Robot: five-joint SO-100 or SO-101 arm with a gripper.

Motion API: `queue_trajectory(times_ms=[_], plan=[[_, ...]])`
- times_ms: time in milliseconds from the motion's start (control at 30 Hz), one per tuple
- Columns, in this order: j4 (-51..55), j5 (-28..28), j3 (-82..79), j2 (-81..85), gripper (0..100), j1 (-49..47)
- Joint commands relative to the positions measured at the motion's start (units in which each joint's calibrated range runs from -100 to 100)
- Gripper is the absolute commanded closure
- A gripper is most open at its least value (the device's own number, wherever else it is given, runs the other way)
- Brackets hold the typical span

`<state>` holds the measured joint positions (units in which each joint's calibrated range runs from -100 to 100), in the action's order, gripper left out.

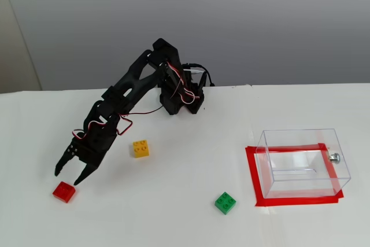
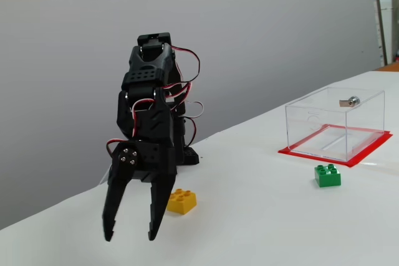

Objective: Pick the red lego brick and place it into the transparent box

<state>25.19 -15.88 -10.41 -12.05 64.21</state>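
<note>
The red lego brick [image 1: 64, 191] lies flat on the white table at the front left in a fixed view; it is out of frame in the other fixed view. My black gripper [image 1: 68, 176] hangs open just above and behind the brick, fingers pointing down, holding nothing; in the other fixed view the gripper [image 2: 129, 237] shows open with its fingers spread. The transparent box [image 1: 303, 163] stands empty at the right, inside a red tape outline [image 1: 253, 172], with a small silver knob [image 1: 334, 156] on its right wall. The box also shows in the other fixed view [image 2: 334, 124].
A yellow brick [image 1: 140, 148] lies right of the gripper, near the arm, and shows in the other fixed view [image 2: 181, 200]. A green brick [image 1: 225, 202] lies in front, left of the box, also in the other fixed view [image 2: 327, 175]. The arm's base [image 1: 184, 103] stands at the table's back edge.
</note>
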Motion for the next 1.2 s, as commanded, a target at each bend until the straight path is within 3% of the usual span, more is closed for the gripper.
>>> queue_trajectory(times_ms=[0,600,1167], plan=[[0.05,0.22,1.73,0.13,62,-0.29],[-0.82,0.17,2.73,-4.37,59,-1.84],[-10.57,0.27,2.82,-8.95,59,-2.73]])
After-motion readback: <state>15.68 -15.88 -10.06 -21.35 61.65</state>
